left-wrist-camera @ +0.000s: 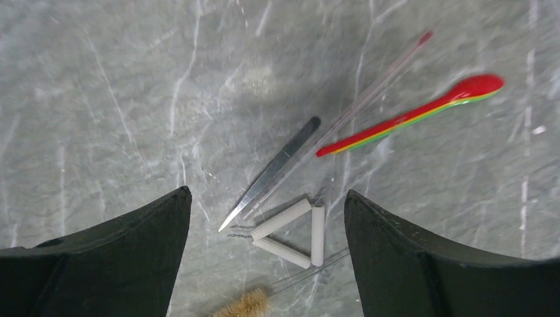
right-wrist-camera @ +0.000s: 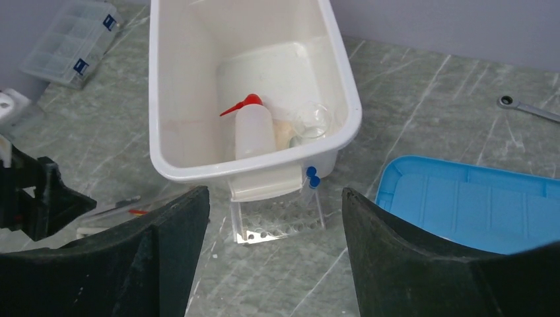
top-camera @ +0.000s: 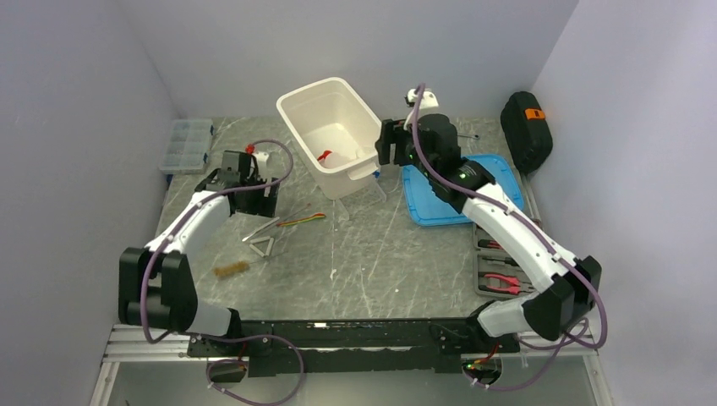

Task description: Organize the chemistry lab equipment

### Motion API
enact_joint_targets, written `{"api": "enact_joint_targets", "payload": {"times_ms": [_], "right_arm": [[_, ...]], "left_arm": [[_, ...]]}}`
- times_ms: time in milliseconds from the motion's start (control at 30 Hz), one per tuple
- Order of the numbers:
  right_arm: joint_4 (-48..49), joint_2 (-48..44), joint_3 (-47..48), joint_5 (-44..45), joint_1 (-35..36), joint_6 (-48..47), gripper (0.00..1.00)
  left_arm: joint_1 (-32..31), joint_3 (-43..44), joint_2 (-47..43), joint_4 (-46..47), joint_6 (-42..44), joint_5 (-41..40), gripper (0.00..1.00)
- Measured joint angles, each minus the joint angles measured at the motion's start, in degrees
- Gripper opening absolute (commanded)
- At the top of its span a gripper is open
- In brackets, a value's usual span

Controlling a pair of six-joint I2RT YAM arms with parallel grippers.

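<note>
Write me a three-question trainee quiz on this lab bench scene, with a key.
1. True or false: the squeeze bottle is inside the white bin.
2. In the left wrist view, which item shows between the fingers of the left end effector? A) triangle B) blue tray C) wrench
3. Fill in: the right end effector has its jaws ___, holding nothing.
Key: 1 true; 2 A; 3 open.
</note>
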Motion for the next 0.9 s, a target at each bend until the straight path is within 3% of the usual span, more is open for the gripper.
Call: {"api": "enact_joint_targets", "payload": {"times_ms": [200, 367, 633, 733, 900], "right_arm": [[4.39, -5.90, -8.87, -1.07, -2.49, 1.22, 0.77], [5.73, -7.74, -13.03, -2.99, -6.08, 2.16, 0.77], [7.87, -9.11, -15.28, -6.58, -9.64, 3.41, 0.77], [8.28, -9.11, -15.41, -7.58, -9.81, 3.76, 0.77], [8.79, -9.11, -15.74, -8.66, -9.99, 4.09, 0.78]], "left_arm": [[0.26, 0.26, 7.58, -2.16, 0.98, -0.09, 0.73], [0.20, 0.81, 12.52, -4.20, 0.50, 0.28, 0.72], [-2.89, -4.00, 9.14, -4.50, -7.50, 0.07, 0.60], [-3.30, -4.74, 8.87, -4.46, -9.64, 0.55, 0.50], [-3.41, -5.44, 8.87, -4.46, -11.63, 0.98, 0.48]]}}
